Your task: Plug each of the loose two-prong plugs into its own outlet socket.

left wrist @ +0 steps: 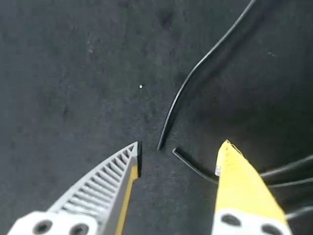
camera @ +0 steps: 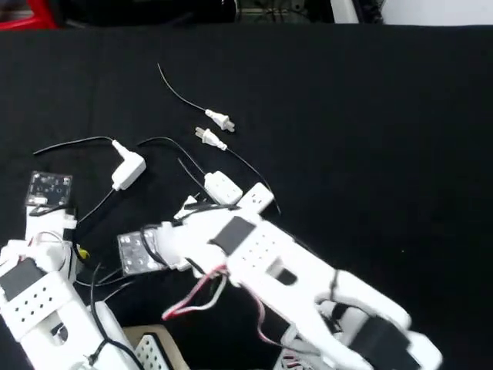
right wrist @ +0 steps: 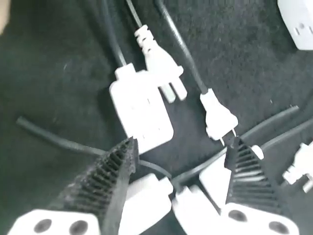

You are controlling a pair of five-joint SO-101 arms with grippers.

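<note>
Black table (camera: 370, 116). R gripper (right wrist: 183, 143) spread wide, empty, over the socket cluster at frame centre in the high view. L gripper (left wrist: 181, 147) also agape, empty, lower left. Outlet socket (camera: 223, 186) centre. Loose plug (camera: 219, 120) and second plug (camera: 209, 137) upper centre, apart from it. Suggest: pinch one plug by its body, prongs square to slots, L bracing the socket.

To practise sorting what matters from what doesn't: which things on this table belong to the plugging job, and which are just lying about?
Job in hand:
far plug; near plug; angled plug; left socket; right socket; right claw, open.

Lying about:
red object beyond the table; tan item at the near edge.
</note>
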